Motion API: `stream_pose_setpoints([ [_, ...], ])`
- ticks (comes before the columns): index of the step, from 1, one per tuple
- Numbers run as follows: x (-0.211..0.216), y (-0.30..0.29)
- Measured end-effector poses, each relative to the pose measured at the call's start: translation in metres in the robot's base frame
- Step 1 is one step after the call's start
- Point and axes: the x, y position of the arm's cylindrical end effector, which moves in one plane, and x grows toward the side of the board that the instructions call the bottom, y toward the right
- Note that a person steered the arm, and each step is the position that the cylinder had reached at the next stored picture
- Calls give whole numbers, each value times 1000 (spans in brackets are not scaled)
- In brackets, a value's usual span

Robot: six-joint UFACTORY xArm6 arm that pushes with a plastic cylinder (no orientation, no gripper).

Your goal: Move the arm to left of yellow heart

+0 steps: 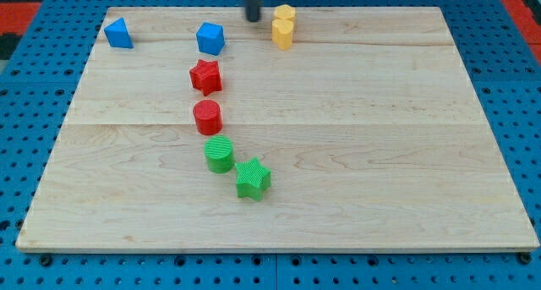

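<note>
**Tip closing in beside the yellow pieces**

Now, look up at the view's top edge: the dark rod drops in from above and my tip [253,19] sits on the wooden board [355,155] just to the view's left of the yellow stack. There is a small strip of bare wood between the two, so you are near but not touching.

Two yellow pieces sit pressed together there, one behind the other. The yellow heart [282,33] looks to be the nearer one, with a second yellow block [285,13] touching it at the back; the shapes are small, so treat that reading as a best guess.

On the other side of my tip is the blue block [210,38], angular and a little lower in the view. My tip stands between it and the yellow pair, closer to the yellow. Well off to the view's left is a blue triangle [118,33].

Down the middle runs a loose line: red star [205,76], red cylinder [207,117], green cylinder [219,155], green star [252,178]. None of them are in your way.

No jaws to report here, since the arm ends in a plain rod with nothing to open or close.

By my judgement you are at the last step. The tip seems level with the rear yellow block, so the next move calls for a short slide toward the view's bottom, level with the heart, without nudging either yellow piece or drifting into the blue one.
</note>
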Motion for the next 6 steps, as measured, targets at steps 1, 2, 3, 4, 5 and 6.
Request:
stream_pose_setpoints([
  [1, -1, 66],
  [2, 3, 119],
  [3, 14, 168],
  [4, 25, 153],
  [5, 62, 189],
  [6, 114, 171],
])
